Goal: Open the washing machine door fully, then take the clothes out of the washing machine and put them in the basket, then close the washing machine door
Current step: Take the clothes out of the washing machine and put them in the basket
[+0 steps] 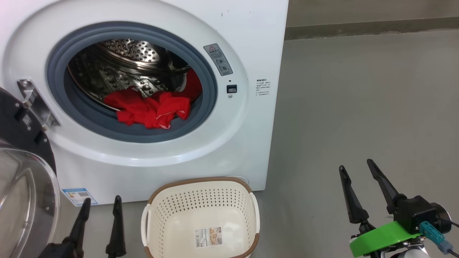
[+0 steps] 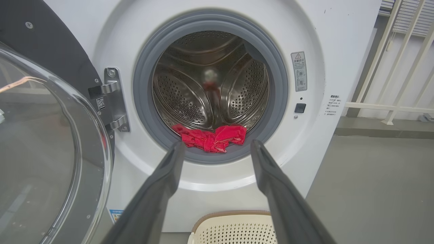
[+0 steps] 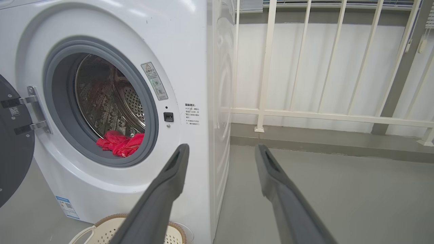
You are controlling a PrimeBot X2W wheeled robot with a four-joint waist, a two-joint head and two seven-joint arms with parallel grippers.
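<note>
Black fingers first: in the head view the left gripper (image 1: 102,199) sits at about 7 o'clock and the right gripper (image 1: 355,165) at about 4 o'clock. Both have their fingers spread wide and are gripping nothing. The right one hangs over bare grey floor (image 1: 358,89). The cream basket (image 1: 200,181) is at 6 o'clock between the two grippers, just in front of the foot of the washing machine (image 1: 251,36), with a sticker label (image 1: 208,237) on its bottom. Over at 8 o'clock the washing machine door (image 1: 25,186) is swung out on its hinge, glass bowl bulging toward the camera. Further in, around 11 o'clock, the clothes (image 1: 150,107) are a red heap at the bottom front of the steel drum (image 1: 125,53), spilling onto the lower lip of the grey gasket (image 1: 125,132). Past the machine's right side, at 1 o'clock in the right wrist view, there's a white railing (image 3: 268,67).
</note>
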